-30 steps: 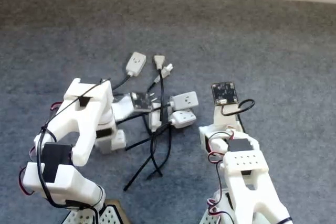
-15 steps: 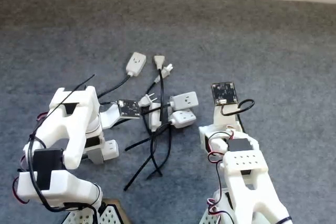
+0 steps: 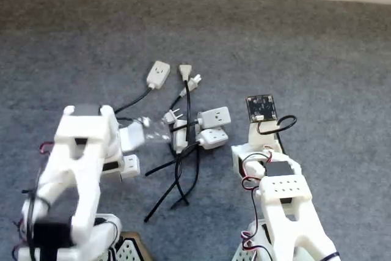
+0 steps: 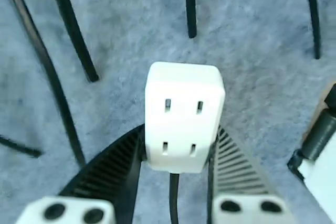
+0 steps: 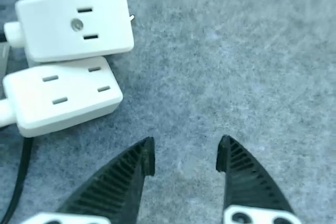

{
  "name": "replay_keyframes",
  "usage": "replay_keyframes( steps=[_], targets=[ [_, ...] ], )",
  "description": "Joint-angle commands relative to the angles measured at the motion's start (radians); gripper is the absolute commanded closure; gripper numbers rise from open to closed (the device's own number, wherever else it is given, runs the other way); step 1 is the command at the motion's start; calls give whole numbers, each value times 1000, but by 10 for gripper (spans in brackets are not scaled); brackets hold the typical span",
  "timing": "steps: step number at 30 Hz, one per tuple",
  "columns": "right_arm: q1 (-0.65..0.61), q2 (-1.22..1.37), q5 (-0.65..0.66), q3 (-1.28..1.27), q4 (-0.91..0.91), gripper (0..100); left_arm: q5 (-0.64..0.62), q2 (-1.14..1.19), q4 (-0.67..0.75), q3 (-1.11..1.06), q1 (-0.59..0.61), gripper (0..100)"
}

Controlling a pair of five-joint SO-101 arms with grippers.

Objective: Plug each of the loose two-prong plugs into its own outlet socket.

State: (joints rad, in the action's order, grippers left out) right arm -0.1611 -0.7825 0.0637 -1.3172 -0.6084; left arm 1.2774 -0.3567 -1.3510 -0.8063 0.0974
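Note:
My left gripper (image 4: 179,141) is shut on a white outlet socket (image 4: 184,114), its black fingers (image 4: 123,158) pressing both sides and the socket's slots facing the camera. In the high view the left arm (image 3: 82,151) sits at the near left. Two more white sockets (image 3: 215,116) (image 3: 212,137) lie side by side mid-table, and another socket (image 3: 159,74) lies farther back. Loose two-prong plugs (image 3: 173,115) (image 3: 185,70) (image 3: 194,80) rest on the carpet. My right gripper (image 5: 184,156) is open over bare carpet, just beside the socket pair (image 5: 73,22) (image 5: 60,100).
Black cords (image 3: 180,175) cross and tangle between the two arms. The right arm (image 3: 278,187) stands at the near right. Grey carpet (image 3: 317,77) stretches open to the far right and back.
The left arm has risen slightly, keeping its wrist near the cluster of sockets. The right arm and the sockets beside it have stayed put.

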Motion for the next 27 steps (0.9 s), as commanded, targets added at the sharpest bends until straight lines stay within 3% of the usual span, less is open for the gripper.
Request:
replay_keyframes(
  steps=[1,5,17,23,27],
  targets=[
    [-7,1,2,4,18,800,-94,-223,-11,-99,-154,952],
    [-7,1,2,4,15,800,-138,-286,17,-199,-246,952],
    [-7,-1,2,2,13,800,-80,-157,149,-269,-226,944],
    [-7,-2,2,2,13,800,-144,-173,166,-251,-225,731],
    [-7,-4,2,2,13,800,-146,-242,163,-220,-191,699]
  ],
)
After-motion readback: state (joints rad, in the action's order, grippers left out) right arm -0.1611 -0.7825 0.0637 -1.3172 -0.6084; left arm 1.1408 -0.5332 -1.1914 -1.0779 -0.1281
